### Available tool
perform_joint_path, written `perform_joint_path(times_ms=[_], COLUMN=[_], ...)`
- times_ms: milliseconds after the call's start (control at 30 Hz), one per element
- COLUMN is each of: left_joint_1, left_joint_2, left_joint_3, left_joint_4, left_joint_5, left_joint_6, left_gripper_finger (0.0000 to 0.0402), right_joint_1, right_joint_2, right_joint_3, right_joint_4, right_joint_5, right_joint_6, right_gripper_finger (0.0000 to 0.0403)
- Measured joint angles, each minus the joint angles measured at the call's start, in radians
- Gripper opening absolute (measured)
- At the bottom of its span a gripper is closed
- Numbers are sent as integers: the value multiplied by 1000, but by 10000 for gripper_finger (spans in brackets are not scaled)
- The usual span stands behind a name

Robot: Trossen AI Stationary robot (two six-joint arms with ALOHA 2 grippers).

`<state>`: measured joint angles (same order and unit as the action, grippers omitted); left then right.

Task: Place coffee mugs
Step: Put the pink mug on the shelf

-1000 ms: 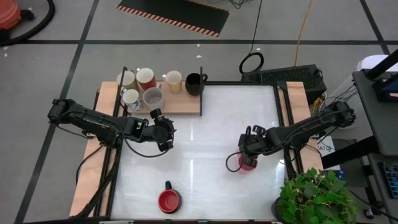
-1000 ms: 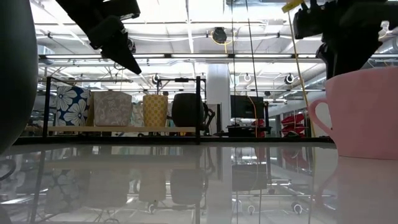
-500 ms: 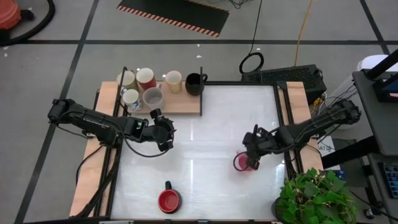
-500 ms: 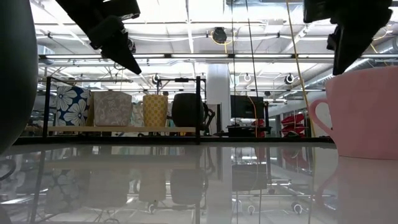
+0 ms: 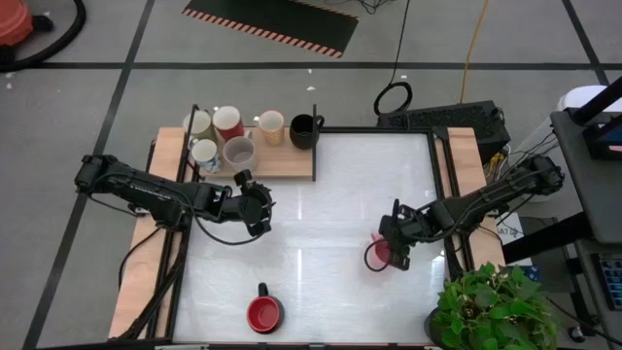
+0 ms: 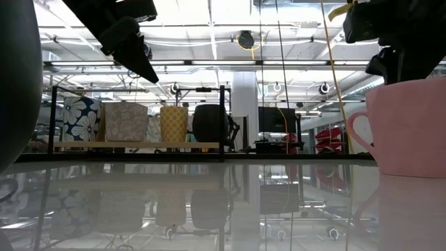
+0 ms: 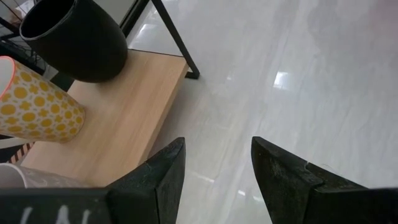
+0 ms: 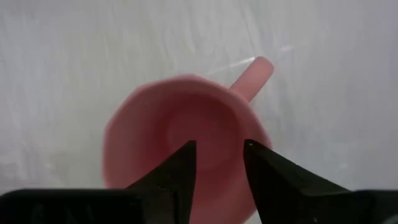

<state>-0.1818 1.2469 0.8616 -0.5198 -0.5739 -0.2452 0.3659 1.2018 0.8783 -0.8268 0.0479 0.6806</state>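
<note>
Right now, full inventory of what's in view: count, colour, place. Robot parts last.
Mugs on wooden shelf: six, far-left corner; black, yellow-dotted, red-lined, grey, two pale.
Pink mug: one, upright on the table's right side.
Red mug: one, near edge, left of centre.
Table: one, white, glossy.
Potted plant: one, green, near-right corner.
Left gripper: open, empty, hanging above the table near the shelf.
Right gripper: open, directly over the pink mug.
</note>
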Motion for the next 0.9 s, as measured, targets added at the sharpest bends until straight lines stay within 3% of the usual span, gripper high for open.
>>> perform_joint_path(times_ms=[133, 367, 633, 900], left_joint_1=[0, 0, 0, 0], left_joint_2=[0, 0, 0, 0], left_joint_3=[0, 0, 0, 0], left_joint_4=[0, 0, 0, 0], left_joint_5=[0, 0, 0, 0], left_joint_6=[0, 0, 1, 1], left_gripper_finger=[189, 189, 189, 189], right_joint_1=[-13, -19, -20, -20], right_joint_2=[0, 0, -22, -84], right_joint_3=[0, 0, 0, 13], right_joint_4=[0, 3, 79, 65], right_joint_5=[2, 2, 4, 175], right_joint_6=[-101, -187, -149, -95], right_gripper_finger=[107, 8, 19, 44])
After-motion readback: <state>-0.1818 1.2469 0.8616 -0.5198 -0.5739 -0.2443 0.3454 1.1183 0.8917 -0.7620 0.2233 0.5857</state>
